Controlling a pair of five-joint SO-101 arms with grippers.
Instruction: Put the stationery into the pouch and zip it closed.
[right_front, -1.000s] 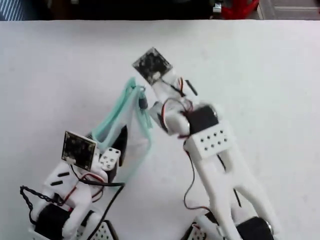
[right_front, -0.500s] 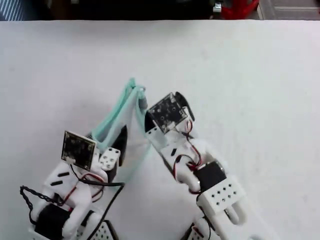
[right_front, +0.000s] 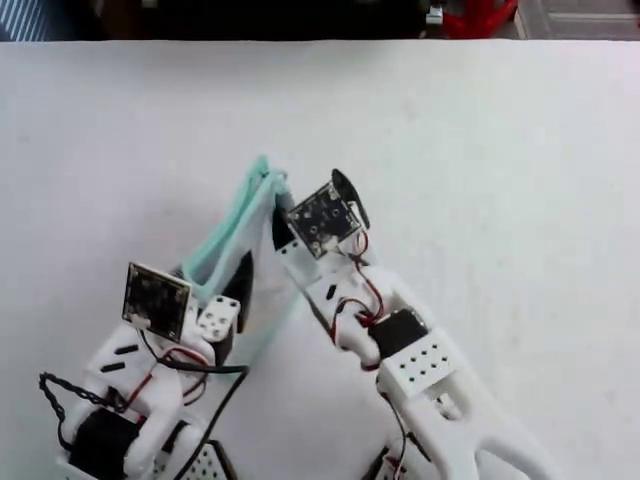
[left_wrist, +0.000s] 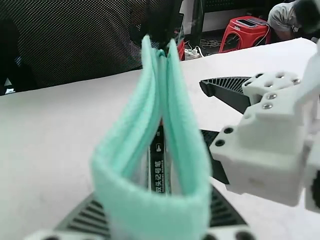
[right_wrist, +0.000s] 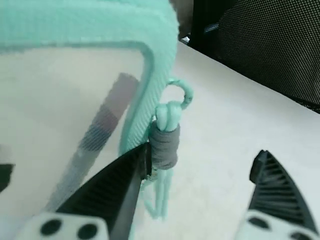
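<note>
While the mint pouch (right_front: 235, 230) stands on edge on the white table (right_front: 500, 150), the left end effector (right_front: 238, 292) pinches its near end and the right end effector (right_front: 305, 205) sits at its far end. From the left wrist, woven webbing rims rise just ahead of the end effector, almost meeting, with a dark pen (left_wrist: 158, 167) lodged between them. From the right wrist, the end effector is spread: one ribbed black fingertip (right_wrist: 132, 162) touches the zipper pull (right_wrist: 165, 142), a grey bead knotted on mint cord, while the other stands well apart. Zipping looks like the step in hand. Done well, the fingers close squarely on the bead and draw it along the zip, with the left end effector holding the soft fabric taut against snagging.
</note>
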